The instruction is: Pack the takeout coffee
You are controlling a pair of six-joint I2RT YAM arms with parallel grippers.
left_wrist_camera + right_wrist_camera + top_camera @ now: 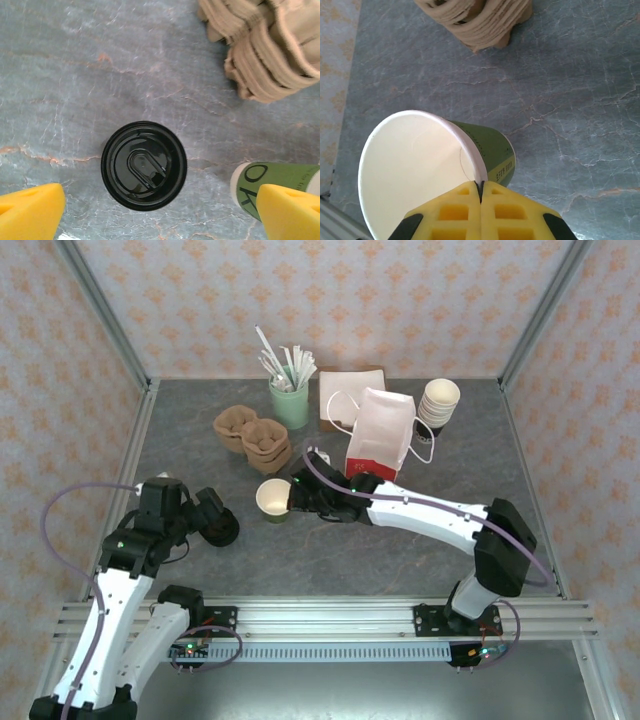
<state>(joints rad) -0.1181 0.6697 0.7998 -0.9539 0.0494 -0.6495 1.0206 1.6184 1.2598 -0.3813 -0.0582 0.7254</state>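
The left gripper [157, 206] hangs over the table [75, 75] with its yellow fingers spread wide and nothing between the pads. The black lid [144, 165] lies flat just ahead of the line between them, touching neither. The step in hand looks to be picking up this lid so the coffee can be capped before it goes into the bag. To do that well, the gripper should first centre itself on the lid and then sink almost to the tabletop, since the lid is low and thin. It should close on opposite points of the rim gently enough that the plastic does not bow or spring out, and lift it level. Just to the right, the right gripper [481, 194] is clamped tight on the wall of the dark-green cup [415, 170], one finger inside the rim and one outside. The cup is open and lidless, and whether its base rests on the table cannot be told. That pinch sits where the lid must seat, so it will probably need to shift. Beyond lie the cardboard cup carriers [270, 45], and to their right stands the red-and-white paper bag [380, 435]
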